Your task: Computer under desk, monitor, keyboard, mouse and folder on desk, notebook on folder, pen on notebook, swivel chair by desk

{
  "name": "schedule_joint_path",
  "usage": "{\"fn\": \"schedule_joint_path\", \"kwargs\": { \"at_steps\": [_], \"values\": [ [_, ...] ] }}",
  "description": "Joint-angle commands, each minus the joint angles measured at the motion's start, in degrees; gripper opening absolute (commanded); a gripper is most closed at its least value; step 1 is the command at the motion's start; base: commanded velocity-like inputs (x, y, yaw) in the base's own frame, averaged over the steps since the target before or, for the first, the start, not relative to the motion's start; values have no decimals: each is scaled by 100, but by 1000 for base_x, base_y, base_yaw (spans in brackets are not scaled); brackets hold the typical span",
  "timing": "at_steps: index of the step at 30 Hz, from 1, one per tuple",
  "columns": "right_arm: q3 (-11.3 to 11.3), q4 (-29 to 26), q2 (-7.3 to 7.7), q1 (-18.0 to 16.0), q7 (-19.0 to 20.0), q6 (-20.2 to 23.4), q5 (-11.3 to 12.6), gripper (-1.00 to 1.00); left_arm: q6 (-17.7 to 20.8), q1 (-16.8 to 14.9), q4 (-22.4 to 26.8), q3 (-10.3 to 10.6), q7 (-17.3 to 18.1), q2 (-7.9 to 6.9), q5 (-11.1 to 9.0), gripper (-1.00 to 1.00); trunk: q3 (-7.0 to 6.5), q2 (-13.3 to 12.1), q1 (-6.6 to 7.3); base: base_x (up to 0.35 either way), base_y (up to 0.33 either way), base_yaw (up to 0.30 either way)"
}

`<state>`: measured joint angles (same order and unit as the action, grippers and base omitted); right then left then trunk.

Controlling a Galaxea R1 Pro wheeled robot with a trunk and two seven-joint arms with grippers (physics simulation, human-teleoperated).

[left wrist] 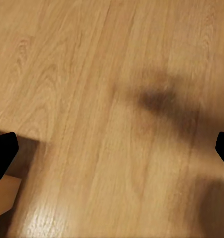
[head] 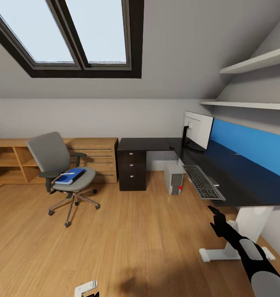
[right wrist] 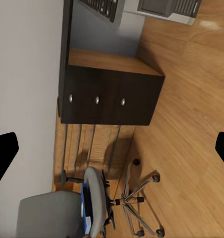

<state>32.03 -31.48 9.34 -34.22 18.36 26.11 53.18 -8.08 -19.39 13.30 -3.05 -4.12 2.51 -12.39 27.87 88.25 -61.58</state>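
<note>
My head camera takes in the desk [head: 156, 144], an L of glossy black top running along the wall under the blue panel, with its three-drawer unit [head: 132, 170] at the inner end. No brand or writing can be read anywhere. Out on the wood floor [head: 136, 239], well apart from the desk, stands the chair [head: 59, 173], and the blue folder [head: 70, 175] lies on its seat. The monitor [head: 198, 131] stands upright on the desk near the corner, its white back toward me. The computer [head: 173, 177] sits on the floor under the desk, just beside the drawers. The keyboard [head: 202, 182] lies along the front edge of the desktop.

My right arm reaches forward low at the right, its gripper [head: 214, 212] seen end-on — I cannot tell how those jaws stand there. My right wrist camera shows the fingers [right wrist: 4, 151] set wide apart, framing the drawers, the chair and the folder's edge. My left wrist camera looks at bare floor, with fingers [left wrist: 3, 148] likewise spread.
</note>
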Motion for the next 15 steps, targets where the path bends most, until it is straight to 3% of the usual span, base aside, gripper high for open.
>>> {"fn": "schedule_joint_path", "kwargs": {
  "at_steps": [1, 15],
  "values": [
    [28, 1, -2, -6, 11, 45, 19, 100, -16, -4, -3, -29, -1, 4, -6, 100, 6, 3, 0, 0, 0, 0],
    [25, 1, -3, -6, 25, 35, 17, 100, -17, -4, -3, -29, -1, -1, -4, 100, 6, 3, 0, 0, 0, 0]
  ]
}}
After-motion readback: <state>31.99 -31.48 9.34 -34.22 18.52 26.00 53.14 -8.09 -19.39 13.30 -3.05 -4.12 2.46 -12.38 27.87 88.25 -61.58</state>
